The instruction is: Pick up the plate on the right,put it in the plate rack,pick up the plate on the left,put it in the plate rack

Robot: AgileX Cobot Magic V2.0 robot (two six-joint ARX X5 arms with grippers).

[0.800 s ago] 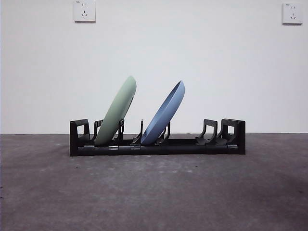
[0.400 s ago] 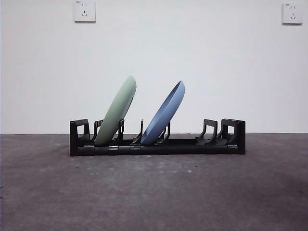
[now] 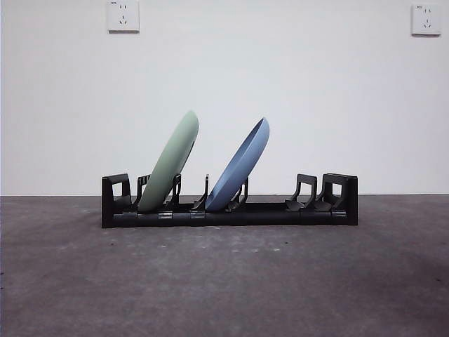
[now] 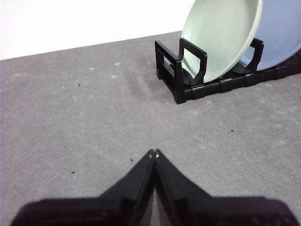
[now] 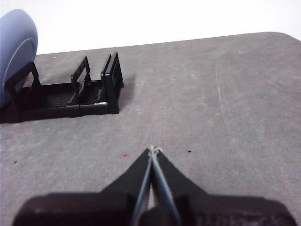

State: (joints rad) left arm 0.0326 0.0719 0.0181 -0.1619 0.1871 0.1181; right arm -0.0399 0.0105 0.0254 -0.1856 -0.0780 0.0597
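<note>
Both plates are already in the rack (image 3: 231, 210), which runs across the middle of the front view on the grey bench (image 3: 224, 281): the green plate (image 3: 170, 163) leans in slots near the rack's left end and the blue plate (image 3: 240, 167) leans just right of it, near the centre, the two apart and tilted the same way. Slots toward the right end stand free. No arm shows in the front view. In its own wrist view the left pincer (image 4: 154, 153) is pressed together and holds nothing, low over bare bench, with the green plate and the rack's end bracket in the upper right of that frame. The right pincer (image 5: 153, 149) is likewise closed and empty, with the rack's other end and a sliver of blue plate in the upper left. Judging by this, both placings look done; no pick remains, and the next move calls only for the arms to rest clear of the rack.
</note>
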